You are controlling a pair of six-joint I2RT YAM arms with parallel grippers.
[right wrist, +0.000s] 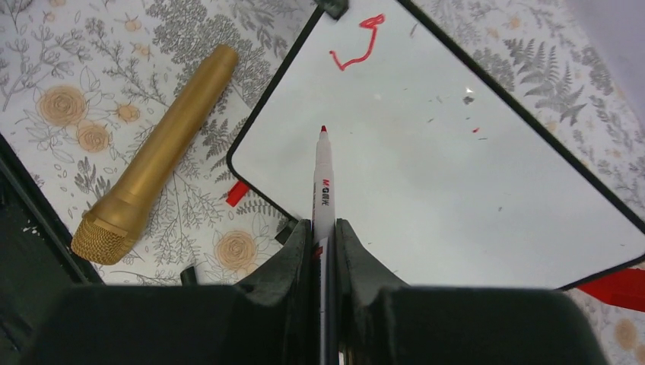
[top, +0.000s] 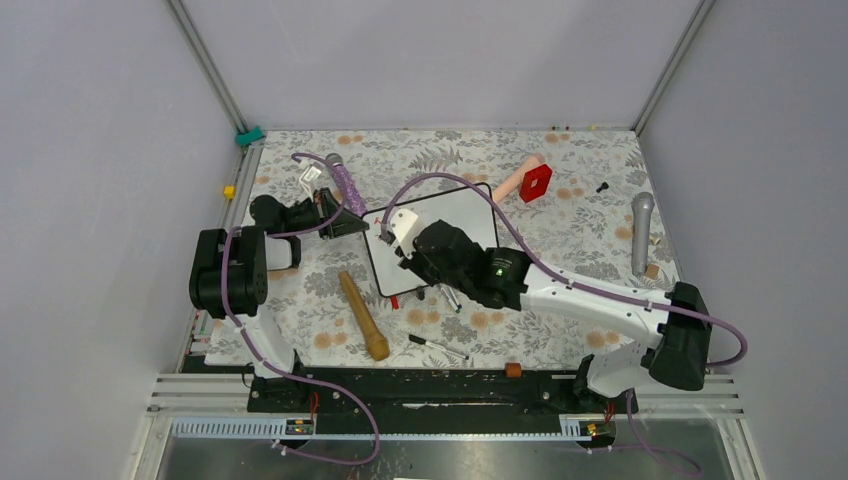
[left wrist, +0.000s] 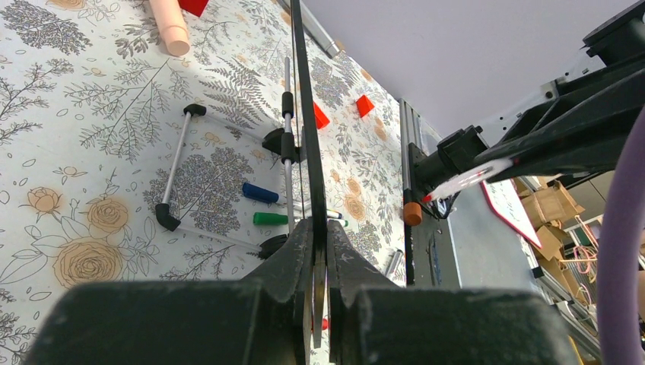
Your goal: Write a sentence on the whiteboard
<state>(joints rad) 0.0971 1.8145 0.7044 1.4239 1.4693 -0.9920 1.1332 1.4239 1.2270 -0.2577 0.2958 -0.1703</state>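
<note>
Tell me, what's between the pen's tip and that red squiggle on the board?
Nothing but bare white board. In the right wrist view, the stretch from the tip of the pen up to the red squiggle is unmarked.

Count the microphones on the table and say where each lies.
3. A gold one lies at the near left of the whiteboard; a purple one on the far side, left of it; a grey one near the right edge. Others may be hidden.
</note>
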